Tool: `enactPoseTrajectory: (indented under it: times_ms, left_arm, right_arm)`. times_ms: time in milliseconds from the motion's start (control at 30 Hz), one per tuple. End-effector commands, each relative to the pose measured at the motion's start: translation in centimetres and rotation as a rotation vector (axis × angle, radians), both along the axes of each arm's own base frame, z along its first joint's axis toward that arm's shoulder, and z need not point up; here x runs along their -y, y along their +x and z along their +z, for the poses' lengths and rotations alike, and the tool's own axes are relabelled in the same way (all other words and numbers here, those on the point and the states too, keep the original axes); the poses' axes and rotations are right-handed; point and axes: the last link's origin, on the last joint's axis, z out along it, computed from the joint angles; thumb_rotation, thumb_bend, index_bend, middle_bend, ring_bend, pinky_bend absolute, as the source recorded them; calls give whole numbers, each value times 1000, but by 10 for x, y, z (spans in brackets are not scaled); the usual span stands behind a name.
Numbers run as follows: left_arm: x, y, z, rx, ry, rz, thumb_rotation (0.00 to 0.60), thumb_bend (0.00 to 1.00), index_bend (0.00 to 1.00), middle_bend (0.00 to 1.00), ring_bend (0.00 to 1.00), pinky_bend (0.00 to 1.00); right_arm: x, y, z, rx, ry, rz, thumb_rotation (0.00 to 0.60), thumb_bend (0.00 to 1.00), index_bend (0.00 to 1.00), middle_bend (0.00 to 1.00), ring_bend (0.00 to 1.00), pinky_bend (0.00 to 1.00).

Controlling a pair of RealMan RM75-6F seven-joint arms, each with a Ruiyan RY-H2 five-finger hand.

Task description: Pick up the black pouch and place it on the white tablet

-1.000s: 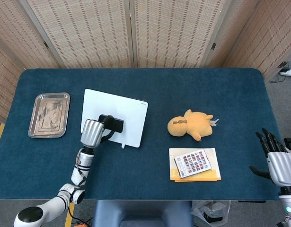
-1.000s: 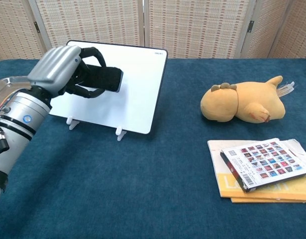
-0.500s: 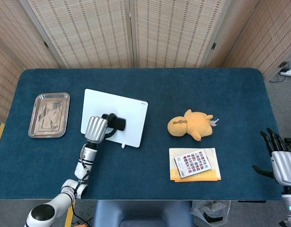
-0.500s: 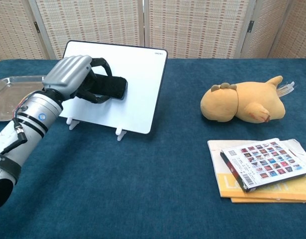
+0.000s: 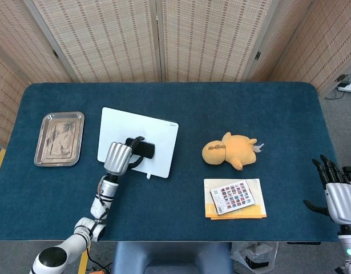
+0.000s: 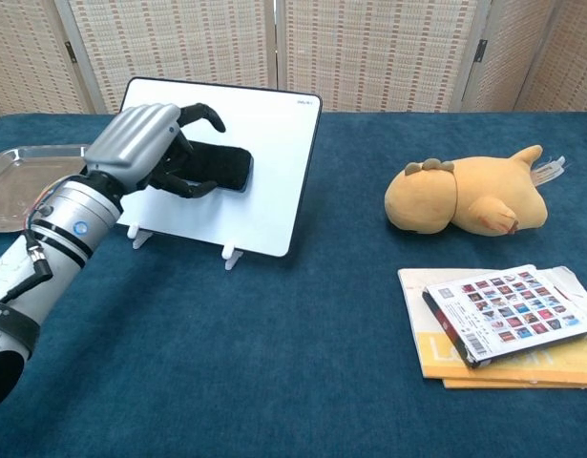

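Observation:
The white tablet (image 5: 161, 134) (image 6: 269, 196) stands tilted on small feet at the table's left centre. On its face lies the black pouch (image 5: 144, 149) (image 6: 224, 168). My left hand (image 5: 117, 157) (image 6: 138, 143) is at the pouch's left end. Its fingers are lifted clear above the pouch, and its thumb is still at the lower edge. My right hand (image 5: 338, 197) shows only in the head view, off the table's right edge, with its fingers apart and nothing in them.
A metal tray (image 5: 59, 138) (image 6: 21, 170) sits left of the tablet. A yellow plush toy (image 5: 229, 151) (image 6: 465, 196) lies right of centre. Nearer the front, a patterned box on a yellow book (image 5: 235, 198) (image 6: 508, 320) lies flat.
My left hand carried the pouch right and onto the tablet's face. Its fingers, which wrapped the pouch before, have lifted off. The right hand barely moved.

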Motion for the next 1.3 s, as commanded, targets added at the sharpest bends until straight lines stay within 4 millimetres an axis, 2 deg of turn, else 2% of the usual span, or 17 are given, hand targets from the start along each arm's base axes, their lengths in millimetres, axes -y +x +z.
enactPoseTrajectory:
  times_ms: [33, 233, 333, 433, 533, 700, 767, 833, 867, 933, 1000, 1067, 1133, 1200, 1300]
  left_arm:
    - [5, 0, 1, -10, 7, -10, 600, 247, 288, 1000, 1000, 1000]
    - [14, -2, 6, -27, 15, -19, 600, 246, 257, 1000, 1000, 1000]
    - [26, -8, 17, -30, 35, -39, 600, 246, 249, 1000, 1000, 1000]
    - [46, -21, 36, -24, 35, -57, 600, 247, 236, 1000, 1000, 1000]
    - [74, -43, 66, -31, 29, -55, 600, 247, 219, 1000, 1000, 1000]
    - [137, -94, 127, -64, 23, 47, 600, 247, 203, 1000, 994, 1000]
    - [165, -116, 153, -108, 16, 127, 600, 245, 193, 1000, 948, 998]
    - [188, -130, 172, -134, 0, 206, 600, 242, 168, 995, 850, 947]
    - [198, -135, 180, -147, -9, 240, 600, 241, 154, 963, 778, 885]
    - [221, -144, 195, -196, -44, 335, 600, 241, 129, 821, 617, 731]
    - [238, -145, 207, -263, -84, 417, 600, 240, 86, 570, 401, 534]
    - [244, -139, 214, -274, -69, 428, 600, 240, 62, 393, 242, 384]
    - [250, -136, 217, -276, -62, 430, 600, 240, 59, 257, 113, 246]
    - [253, -135, 219, -274, -60, 430, 600, 240, 56, 148, 26, 153]
    - [255, -134, 218, -272, -71, 424, 600, 241, 45, 86, 0, 115]
  right_arm:
    - [-2, 1, 0, 3, -2, 6, 600, 151, 0, 0, 47, 203]
    - [-6, 2, 1, 7, -11, 20, 600, 152, 0, 0, 47, 203]
    - [-7, 2, 1, 5, -10, 25, 600, 151, 0, 0, 47, 204]
    - [-8, 3, -1, 1, -4, 32, 600, 152, 0, 0, 47, 204]
    - [-10, 5, -2, -2, -2, 39, 600, 151, 0, 0, 47, 203]
    - [-13, 7, -6, -15, 4, 52, 600, 151, 0, 0, 47, 203]
    - [-13, 8, -8, -26, 7, 53, 600, 152, 0, 0, 48, 203]
    - [-13, 9, -10, -38, 7, 49, 600, 151, 0, 0, 48, 203]
    - [-12, 9, -11, -43, 7, 47, 600, 151, 0, 0, 48, 204]
    - [-10, 9, -15, -53, 12, 39, 600, 151, 0, 0, 48, 204]
    - [-7, 10, -18, -65, 19, 33, 600, 151, 0, 0, 48, 203]
    - [-5, 11, -22, -76, 29, 30, 600, 151, 0, 0, 48, 203]
    - [-4, 11, -24, -83, 34, 27, 600, 151, 0, 0, 48, 203]
    - [-3, 11, -25, -86, 38, 24, 600, 151, 0, 0, 48, 203]
    - [-4, 11, -24, -82, 36, 26, 600, 151, 0, 0, 47, 203]
